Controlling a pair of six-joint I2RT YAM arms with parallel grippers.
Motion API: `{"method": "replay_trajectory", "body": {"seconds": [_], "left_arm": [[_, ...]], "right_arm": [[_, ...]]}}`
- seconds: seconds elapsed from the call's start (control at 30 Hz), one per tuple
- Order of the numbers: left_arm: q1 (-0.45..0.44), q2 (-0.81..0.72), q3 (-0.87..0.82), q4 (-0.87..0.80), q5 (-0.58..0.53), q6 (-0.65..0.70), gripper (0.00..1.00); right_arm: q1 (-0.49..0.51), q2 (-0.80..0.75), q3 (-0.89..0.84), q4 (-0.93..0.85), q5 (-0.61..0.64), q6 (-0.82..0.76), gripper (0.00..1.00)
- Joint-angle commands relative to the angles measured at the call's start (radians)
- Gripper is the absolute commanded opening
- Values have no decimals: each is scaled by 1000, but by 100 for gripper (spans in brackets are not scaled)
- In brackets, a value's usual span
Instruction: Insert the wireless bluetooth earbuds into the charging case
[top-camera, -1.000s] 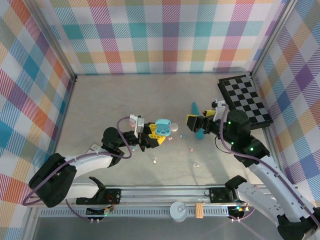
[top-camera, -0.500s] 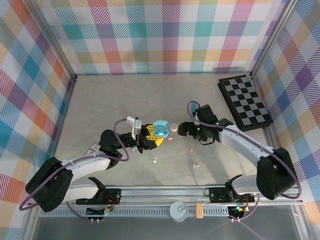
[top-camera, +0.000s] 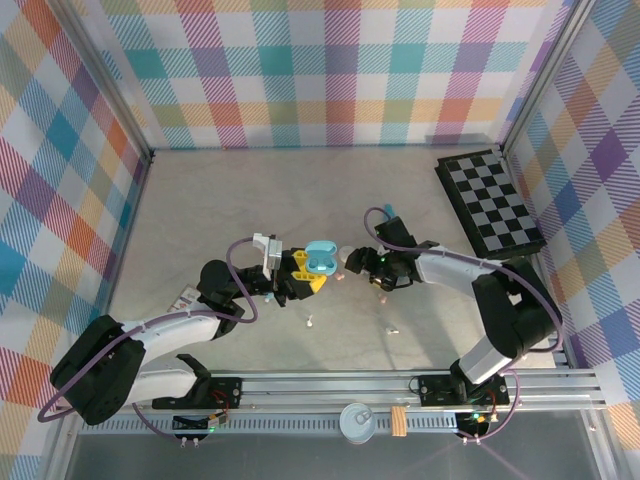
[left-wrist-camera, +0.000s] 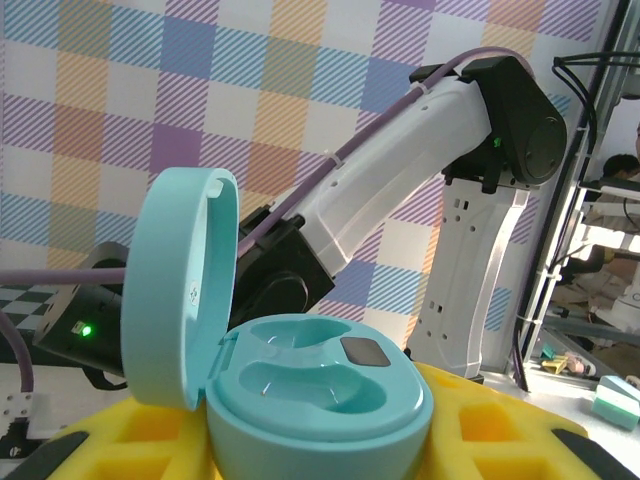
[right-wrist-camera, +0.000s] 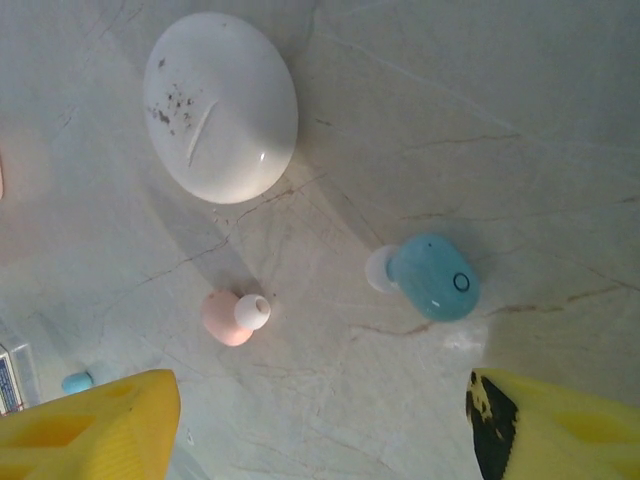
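Pastel plaid walls (top-camera: 330, 70) box in a pale, veined worktop (top-camera: 250, 190), with a black-and-white checkerboard (top-camera: 490, 200) lying at its far right corner. Near the worktop's middle, the left gripper (top-camera: 312, 268) pinches a teal charging case (left-wrist-camera: 320, 385), its lid standing open. Facing it, the right gripper (right-wrist-camera: 320, 430) hangs low, jaws spread wide above the stone. A white oval case (right-wrist-camera: 221, 105) rests there. A light blue earbud (right-wrist-camera: 430, 277) and a pink earbud (right-wrist-camera: 232, 317) lie loose near it, each apart from the other. A white earbud (top-camera: 311, 322) lies toward the near edge.
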Motion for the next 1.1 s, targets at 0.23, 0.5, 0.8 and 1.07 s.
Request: {"method": "replay_trajectory", "body": {"seconds": [0.23, 0.5, 0.8, 1.07], "left_arm": [[8, -24, -11, 47, 0, 18, 28], [9, -25, -14, 45, -1, 21, 28], [21, -20, -16, 45, 3, 25, 28], [33, -25, -22, 45, 7, 26, 28]], "right_arm": [[5, 88, 86, 18, 22, 25, 72], [-12, 160, 194, -53, 61, -38, 69], [-23, 244, 296, -115, 90, -96, 66], [-24, 180, 302, -185, 167, -156, 59]]}}
